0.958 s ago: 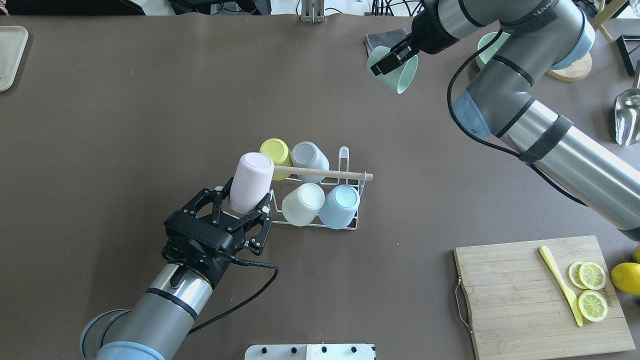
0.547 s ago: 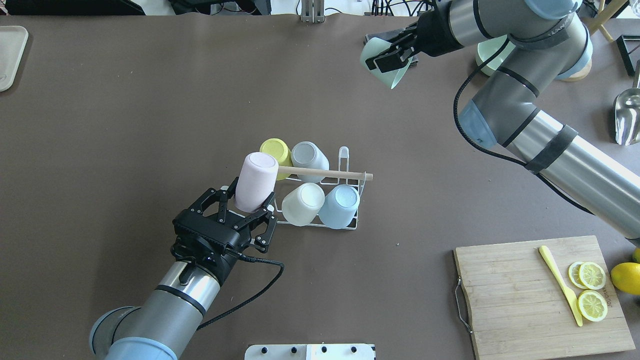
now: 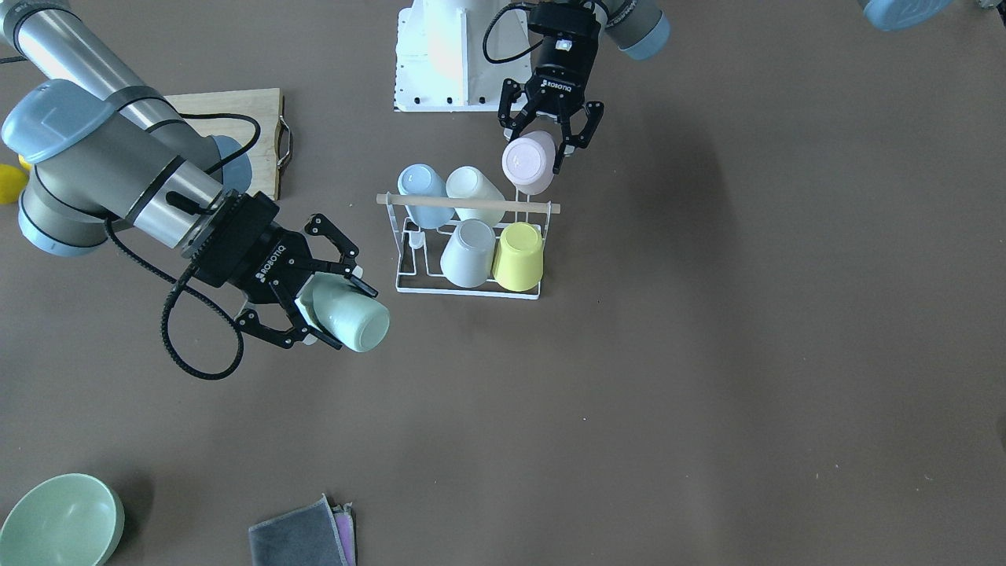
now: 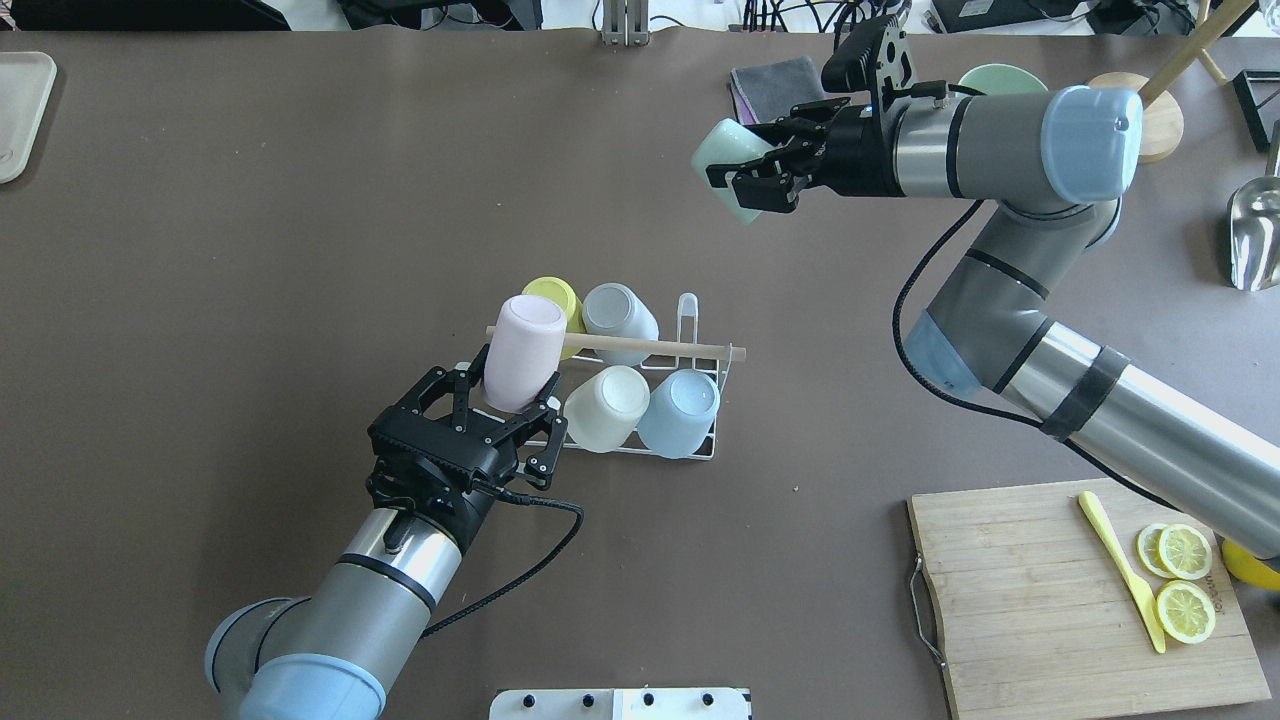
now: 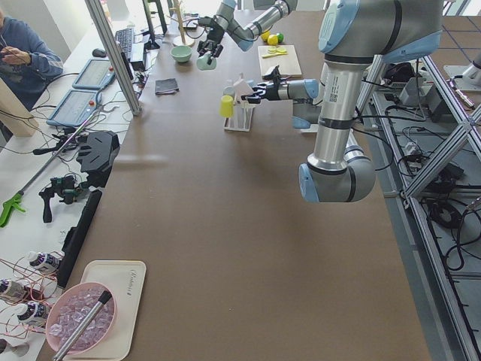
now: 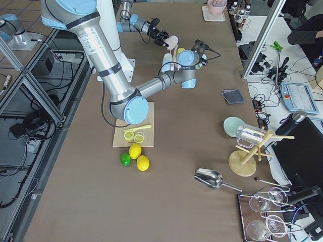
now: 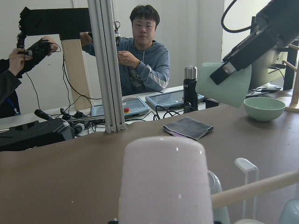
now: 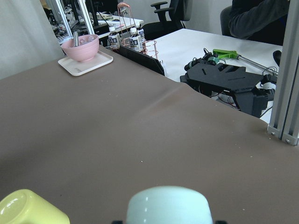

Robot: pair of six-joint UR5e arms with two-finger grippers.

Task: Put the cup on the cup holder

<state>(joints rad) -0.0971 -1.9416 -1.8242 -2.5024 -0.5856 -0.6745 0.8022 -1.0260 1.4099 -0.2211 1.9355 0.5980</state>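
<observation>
The cup holder [image 4: 700, 448] is a white wire rack with a wooden rod [image 4: 650, 347] across its top. It carries a yellow, a grey, a white and a light blue cup. My left gripper [image 4: 510, 388] is shut on a pink cup [image 4: 522, 350] and holds it tilted, bottom up, over the rack's near left end; it also shows in the front view [image 3: 528, 161]. My right gripper [image 4: 748, 170] is shut on a mint green cup [image 4: 722, 160] in the air behind the rack and to its right, seen also in the front view [image 3: 350, 316].
One upright prong [image 4: 687, 312] at the rack's far right is bare. A cutting board [image 4: 1040, 600] with lemon slices and a yellow knife lies at the front right. A green bowl [image 3: 59, 519], a grey cloth [image 4: 775, 80] and a metal scoop [image 4: 1255, 235] lie at the back right.
My left gripper has barely moved the pink cup. My right arm has swung the mint cup leftward and turned its wrist level.
</observation>
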